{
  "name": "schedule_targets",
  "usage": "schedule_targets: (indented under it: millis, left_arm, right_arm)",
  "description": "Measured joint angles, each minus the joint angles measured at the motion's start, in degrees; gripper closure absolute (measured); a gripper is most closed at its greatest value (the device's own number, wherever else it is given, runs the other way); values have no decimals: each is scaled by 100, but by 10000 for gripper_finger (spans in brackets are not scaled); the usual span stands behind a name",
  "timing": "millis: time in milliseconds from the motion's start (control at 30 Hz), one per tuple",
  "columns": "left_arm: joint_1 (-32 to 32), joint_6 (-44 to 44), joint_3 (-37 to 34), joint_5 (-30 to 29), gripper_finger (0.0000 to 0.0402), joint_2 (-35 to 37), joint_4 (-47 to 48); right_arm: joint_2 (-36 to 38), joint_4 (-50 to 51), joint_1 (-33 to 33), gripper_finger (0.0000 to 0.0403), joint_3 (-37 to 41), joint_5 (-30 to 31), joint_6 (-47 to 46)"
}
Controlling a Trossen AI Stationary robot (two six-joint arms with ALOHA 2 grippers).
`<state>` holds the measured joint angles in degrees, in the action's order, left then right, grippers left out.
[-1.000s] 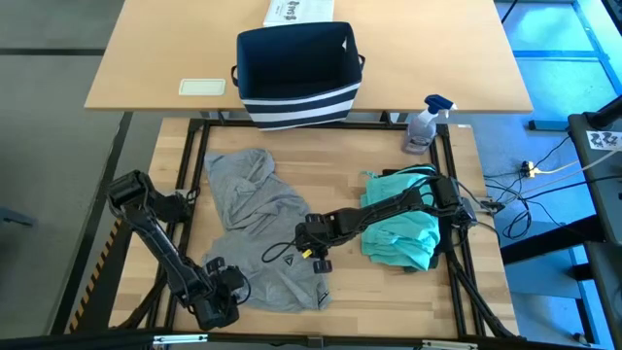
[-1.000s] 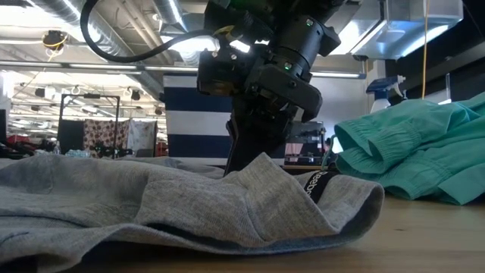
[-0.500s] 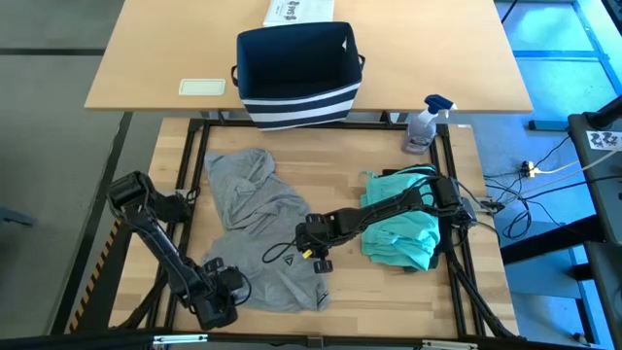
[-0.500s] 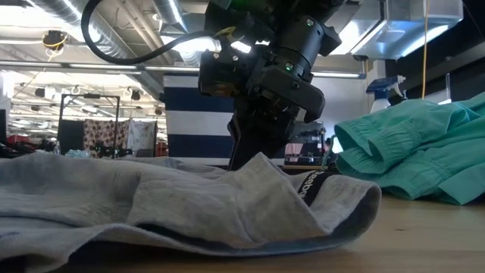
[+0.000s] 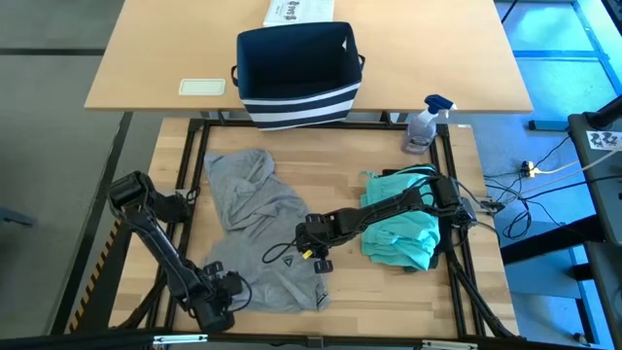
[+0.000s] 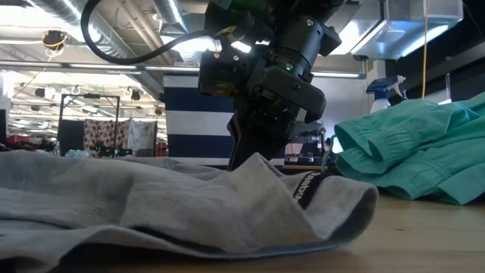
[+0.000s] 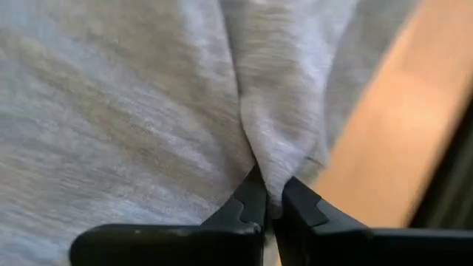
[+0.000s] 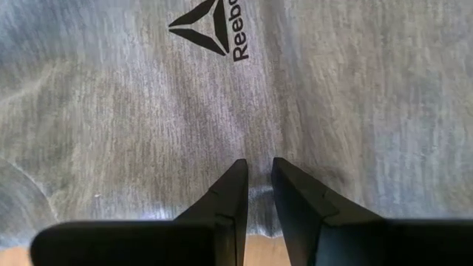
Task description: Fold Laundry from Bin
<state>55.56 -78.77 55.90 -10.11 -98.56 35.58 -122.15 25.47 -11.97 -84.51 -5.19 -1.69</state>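
Now the left gripper [image 7: 270, 203] sits at the near left corner of the desk [image 5: 389, 282], its jaws clamped tight on a pinched fold of the grey T-shirt [image 5: 262, 228], right at the hem. Across the cloth, the right gripper [image 8: 259, 193] presses down near the shirt's right edge, jaws nearly together with a small ridge of grey fabric caught between them, just beside the black logo [image 8: 211, 26]. The shirt lies crumpled across the left half of the desk. A teal piece [image 5: 403, 238] is bunched at the right, under the right arm. The bin [image 5: 296, 73], navy with white stripes, stands on the far table, well apart from the laundry. A spray bottle [image 5: 425, 124] stands at the desk's far right corner.
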Motion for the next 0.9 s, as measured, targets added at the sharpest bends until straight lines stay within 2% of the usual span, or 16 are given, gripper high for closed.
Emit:
schedule_targets:
  millis: [267, 400, 533, 667, 900]
  left_arm:
    - [-86, 698, 890, 62, 398, 0, 599]
    - [7, 577, 912, 120, 399, 0, 573]
    - [39, 297, 728, 504, 397, -2, 608]
    - [39, 285, 721, 371, 380, -2, 547]
    - [-69, 433, 719, 208, 326, -2, 554]
  right_arm:
    - [0, 30, 0, 337, 0, 0, -2]
    - [2, 43, 0, 337, 0, 0, -2]
    - [5, 126, 0, 337, 0, -2, 70]
    - [8, 202, 0, 337, -2, 87, 159]
    - [193, 354, -1, 337, 9, 120, 199]
